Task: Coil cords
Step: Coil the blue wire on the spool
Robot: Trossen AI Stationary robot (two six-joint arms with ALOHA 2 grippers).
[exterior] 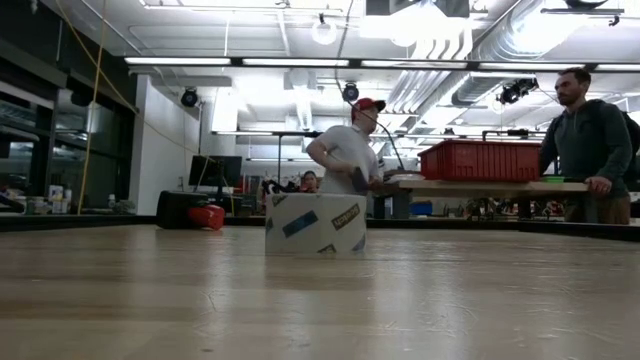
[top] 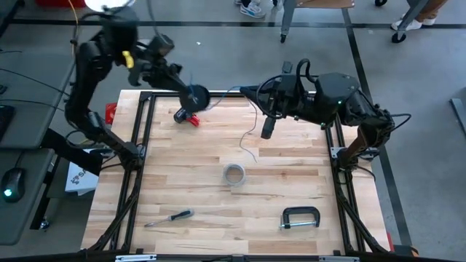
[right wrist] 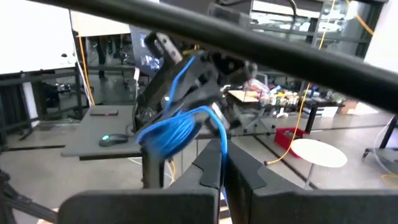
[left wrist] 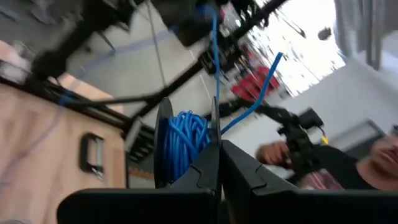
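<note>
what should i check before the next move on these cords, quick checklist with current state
1. Left gripper shut on the rim of the blue cord's spool: ok, the cord sits wound on it, raised over the table's far edge.
2. Right gripper shut on the blue cord's strand: ok in its wrist view, where the strand runs down into the closed fingers.
3. Blue cord between the arms free of snags: cannot tell, it is too thin to trace in the high view.
4. Blue cord's loose end: ok, it hangs from the right gripper's closed fingers.
5. Tape roll, screwdriver and clamp apart from both arms: ok.
</note>
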